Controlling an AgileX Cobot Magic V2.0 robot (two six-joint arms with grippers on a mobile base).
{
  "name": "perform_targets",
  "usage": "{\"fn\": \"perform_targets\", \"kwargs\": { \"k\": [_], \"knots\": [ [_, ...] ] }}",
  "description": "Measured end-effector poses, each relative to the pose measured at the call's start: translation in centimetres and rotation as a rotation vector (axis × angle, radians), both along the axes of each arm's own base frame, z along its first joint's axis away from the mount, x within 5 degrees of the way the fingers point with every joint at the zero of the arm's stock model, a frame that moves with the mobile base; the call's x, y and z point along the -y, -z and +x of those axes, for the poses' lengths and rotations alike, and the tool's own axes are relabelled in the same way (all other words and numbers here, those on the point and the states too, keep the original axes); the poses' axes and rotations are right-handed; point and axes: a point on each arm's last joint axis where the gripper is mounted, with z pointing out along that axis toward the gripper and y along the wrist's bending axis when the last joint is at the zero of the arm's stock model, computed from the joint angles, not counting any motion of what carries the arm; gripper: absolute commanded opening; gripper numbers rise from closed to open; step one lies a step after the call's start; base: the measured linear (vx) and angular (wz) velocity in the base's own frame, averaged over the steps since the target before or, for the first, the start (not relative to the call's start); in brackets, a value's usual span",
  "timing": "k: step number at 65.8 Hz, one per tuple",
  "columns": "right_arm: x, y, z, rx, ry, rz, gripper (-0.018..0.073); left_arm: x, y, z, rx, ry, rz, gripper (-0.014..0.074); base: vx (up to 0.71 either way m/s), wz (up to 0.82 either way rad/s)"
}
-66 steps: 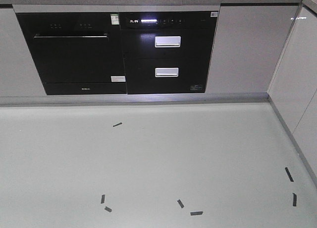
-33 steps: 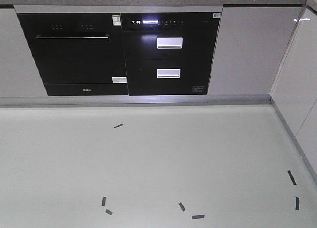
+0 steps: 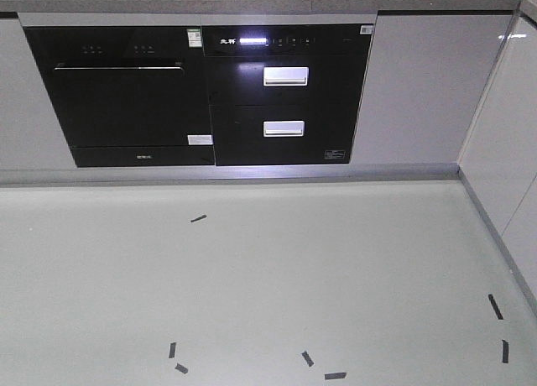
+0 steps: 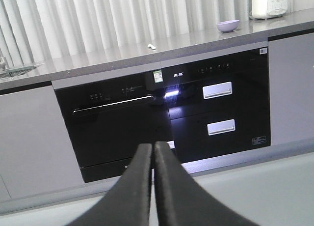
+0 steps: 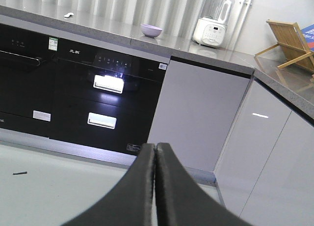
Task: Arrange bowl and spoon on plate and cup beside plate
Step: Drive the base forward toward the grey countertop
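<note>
Lavender-purple round plastic bowl (image 4: 228,25) stands upright on the grey stone countertop (image 4: 98,61), in the upper right of the left wrist view. Its inside is hidden from this low angle, so I cannot tell if anything lies in it. Near it, at the right, stands a white electric cooker (image 4: 269,4). Well to the left of the bowl a small pale piece (image 4: 152,46) lies on the same countertop, too small to identify. Under the countertop are a black built-in oven (image 4: 113,123) and a black drawer unit with two silver handles (image 4: 218,108). The left gripper (image 4: 153,146) is at the bottom centre, its black fingers pressed together with nothing between them. The right gripper (image 5: 155,146) is pressed together the same way and holds nothing. Both are well apart from the bowl.
</note>
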Motion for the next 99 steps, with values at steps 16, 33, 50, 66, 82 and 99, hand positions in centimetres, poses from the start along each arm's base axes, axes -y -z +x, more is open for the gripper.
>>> {"fn": "perform_targets", "kwargs": {
  "k": [16,33,50,66,82,99],
  "knots": [
    [0.00,0.00,0.00,0.000,0.000,0.000,-0.0005,0.00,0.00,0.00,0.000,0.000,0.000,-0.0006,0.10,-0.07],
    [0.00,0.00,0.00,0.000,0.000,0.000,-0.0005,0.00,0.01,0.00,-0.001,0.000,0.000,-0.0006,0.13,-0.05],
    [0.00,0.00,0.00,0.000,0.000,0.000,-0.0005,0.00,0.01,0.00,-0.001,0.000,0.000,-0.0006,0.14,-0.04],
    [0.00,0.00,0.00,0.000,0.000,0.000,-0.0005,0.00,0.01,0.00,-0.001,0.000,0.000,-0.0006,0.14,-0.01],
    [0.00,0.00,0.00,0.000,0.000,0.000,-0.0005,0.00,0.01,0.00,-0.001,0.000,0.000,-0.0006,0.14,0.02],
    [0.00,0.00,0.00,0.000,0.000,0.000,-0.0005,0.00,0.01,0.00,-0.001,0.000,0.000,-0.0006,0.14,0.02]
  ]
}}
